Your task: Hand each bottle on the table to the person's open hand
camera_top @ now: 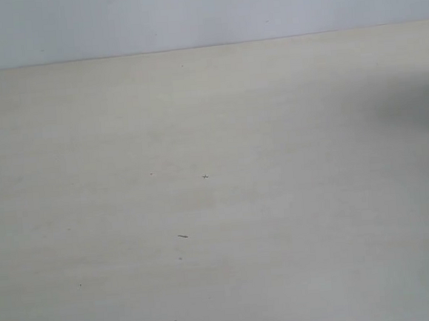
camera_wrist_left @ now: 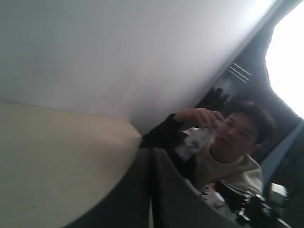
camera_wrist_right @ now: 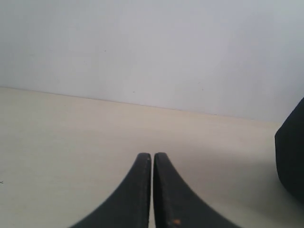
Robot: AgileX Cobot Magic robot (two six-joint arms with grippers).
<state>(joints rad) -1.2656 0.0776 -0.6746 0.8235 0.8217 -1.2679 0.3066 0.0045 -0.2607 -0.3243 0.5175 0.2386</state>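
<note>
Left hand [camera_wrist_left: 152, 150], right hand [camera_wrist_right: 152, 156] both clenched; cream speckled table [camera_top: 292, 199] meets pale grey wall [camera_top: 188, 14].

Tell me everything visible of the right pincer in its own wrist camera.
The right pincer shows as two black fingers of matte, plastic-looking material, each broad at the base and curving to a narrow rounded tip. The tips meet, with only a thin pale slit between them, so it is shut and holds nothing. One finger bears a tiny orange speck near its base. It points along the cream table toward the pale wall. It does not touch the table.
</note>
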